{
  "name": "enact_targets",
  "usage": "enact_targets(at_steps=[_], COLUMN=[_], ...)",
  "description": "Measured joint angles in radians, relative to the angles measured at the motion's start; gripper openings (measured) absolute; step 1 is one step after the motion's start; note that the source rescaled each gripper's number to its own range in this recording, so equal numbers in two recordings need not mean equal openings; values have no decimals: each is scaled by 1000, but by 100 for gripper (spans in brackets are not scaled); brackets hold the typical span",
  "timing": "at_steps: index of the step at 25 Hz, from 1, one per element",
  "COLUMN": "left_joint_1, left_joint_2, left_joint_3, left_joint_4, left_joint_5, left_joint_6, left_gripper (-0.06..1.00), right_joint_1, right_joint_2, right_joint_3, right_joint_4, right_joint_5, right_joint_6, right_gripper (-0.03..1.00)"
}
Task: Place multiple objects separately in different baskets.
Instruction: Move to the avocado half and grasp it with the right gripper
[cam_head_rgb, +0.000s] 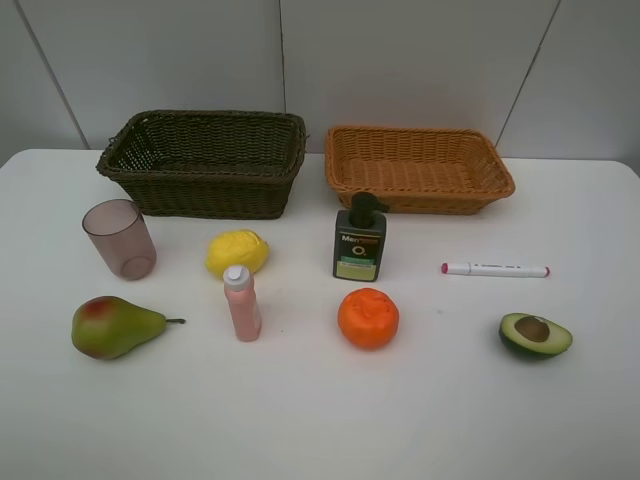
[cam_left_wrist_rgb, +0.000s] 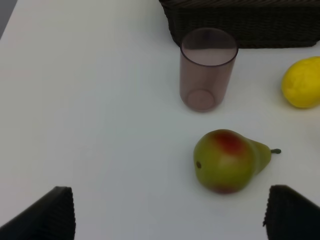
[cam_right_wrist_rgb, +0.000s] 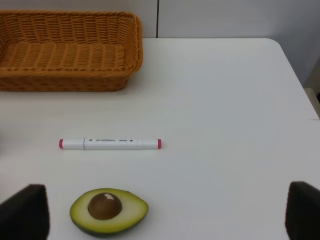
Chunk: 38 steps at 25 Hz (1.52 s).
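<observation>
The dark brown wicker basket (cam_head_rgb: 205, 160) sits upper left, the orange-tan wicker basket (cam_head_rgb: 420, 172) upper right. Below them on the white worktop (cam_head_rgb: 300, 420) lie 8 small objects (cam_head_rgb: 368, 318), all outside both. The left pincer (cam_left_wrist_rgb: 167, 212) and the right pincer (cam_right_wrist_rgb: 167, 212) gape open.

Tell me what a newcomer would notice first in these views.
Two wicker baskets stand side by side at the back, the dark brown basket left, the orange-tan basket right. In front, the bright orange sits in the middle, with the pear near left and the avocado half near right.
</observation>
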Motion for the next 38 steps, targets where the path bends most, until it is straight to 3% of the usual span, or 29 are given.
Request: enact_targets(at_steps=[38], left_joint_1=[0], left_joint_2=[0], left_joint_3=[0], left_joint_4=[0], left_joint_5=[0], left_joint_6=[0], left_gripper=[100], right_joint_1=[0], right_joint_2=[0], right_joint_3=[0], right_joint_4=[0], right_joint_5=[0], right_joint_6=[0], right_gripper=[100])
